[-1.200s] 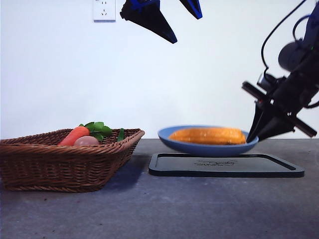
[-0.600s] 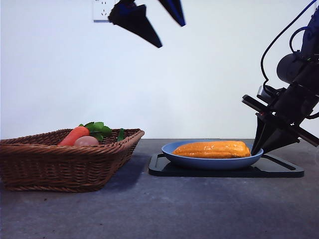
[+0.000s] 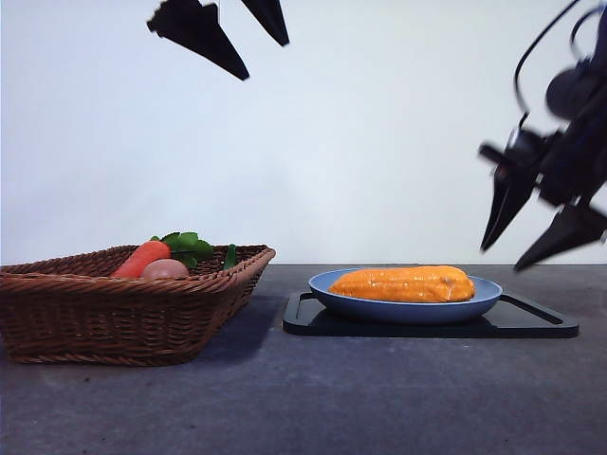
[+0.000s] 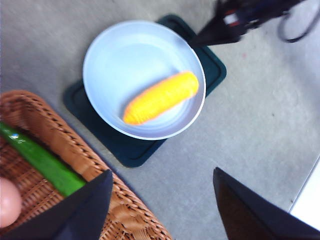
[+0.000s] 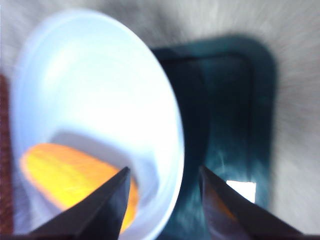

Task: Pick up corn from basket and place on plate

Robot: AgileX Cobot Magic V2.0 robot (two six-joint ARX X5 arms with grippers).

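The corn lies along the light-blue plate, which rests on a black tray. The left wrist view shows the corn lying slantwise in the plate. My right gripper hangs open just right of the plate, above the table and blurred; its wrist view looks down on the plate's rim and the corn. My left gripper is open and empty, high above the wicker basket, with the basket's rim under it.
In the basket lie a carrot with green leaves, a pinkish egg-like ball and a green cucumber. The black tray sticks out from under the plate. A wall socket is partly hidden behind the left gripper.
The plate with the corn came down onto the black tray. My right gripper let go of its rim, opened and moved to the right. My left gripper drifted left along the top.
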